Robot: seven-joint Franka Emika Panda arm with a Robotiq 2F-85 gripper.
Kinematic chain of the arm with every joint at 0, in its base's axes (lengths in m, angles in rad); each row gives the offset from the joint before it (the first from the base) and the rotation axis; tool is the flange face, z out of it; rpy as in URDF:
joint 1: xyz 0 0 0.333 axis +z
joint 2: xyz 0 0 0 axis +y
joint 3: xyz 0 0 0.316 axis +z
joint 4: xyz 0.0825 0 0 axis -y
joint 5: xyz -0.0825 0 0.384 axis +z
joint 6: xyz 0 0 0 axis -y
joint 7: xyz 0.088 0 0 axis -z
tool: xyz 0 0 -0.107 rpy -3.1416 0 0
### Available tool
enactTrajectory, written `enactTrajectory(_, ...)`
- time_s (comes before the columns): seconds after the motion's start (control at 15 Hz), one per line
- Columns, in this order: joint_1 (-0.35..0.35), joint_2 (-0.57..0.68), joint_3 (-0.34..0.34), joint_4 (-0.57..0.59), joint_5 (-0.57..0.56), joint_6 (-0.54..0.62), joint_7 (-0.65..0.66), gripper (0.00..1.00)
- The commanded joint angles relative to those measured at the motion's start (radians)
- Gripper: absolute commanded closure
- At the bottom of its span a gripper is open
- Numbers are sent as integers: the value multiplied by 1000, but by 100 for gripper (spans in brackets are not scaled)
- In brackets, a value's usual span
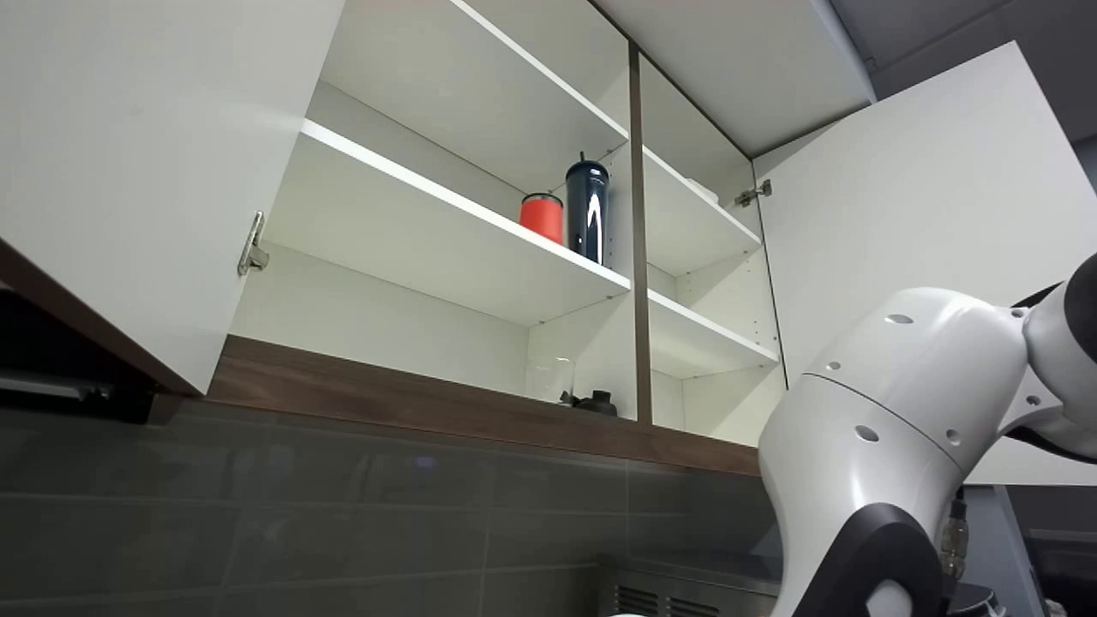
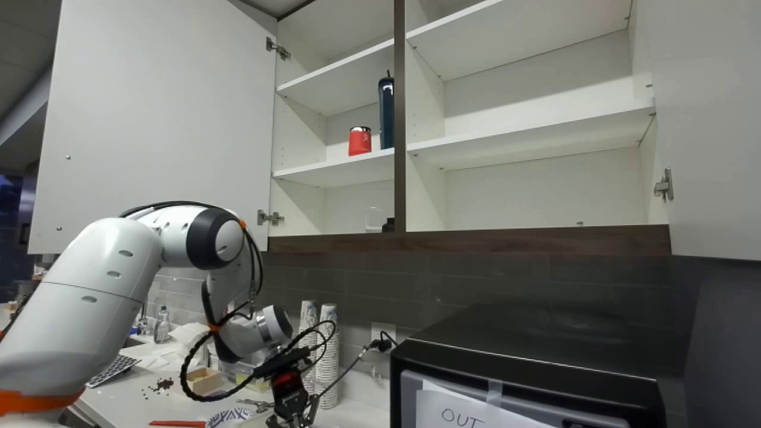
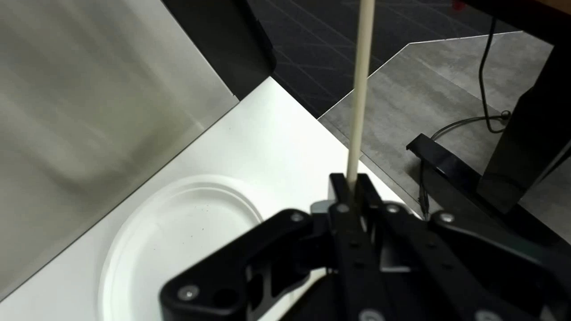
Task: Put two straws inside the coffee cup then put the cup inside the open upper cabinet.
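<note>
Now we see the gripper [image 3: 352,180] pinched almost closed on a thin straw [image 3: 360,89], which pokes out past its tips. The open cupboard [image 2: 535,241] is up above the gripper.

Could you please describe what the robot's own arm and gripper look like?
The arm is glossy white with rounded segments, small grey recessed discs and black joint sections. In an exterior view, black cables loop along it and orange bands wrap it. The gripper is black, with slim jointed fingers and silvery screw heads; its body shows a dark red patch.
</note>
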Motion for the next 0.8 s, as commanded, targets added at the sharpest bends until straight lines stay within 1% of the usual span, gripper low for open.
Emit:
enactTrajectory(0.0, 17, 3, 10, -7, -65, -28, 8, 98)
enactTrajectory(0.33, 35, 23, 24, -5, -136, -49, -11, 98)
enactTrajectory(0.73, 28, 74, 42, 12, -172, -43, -103, 98)
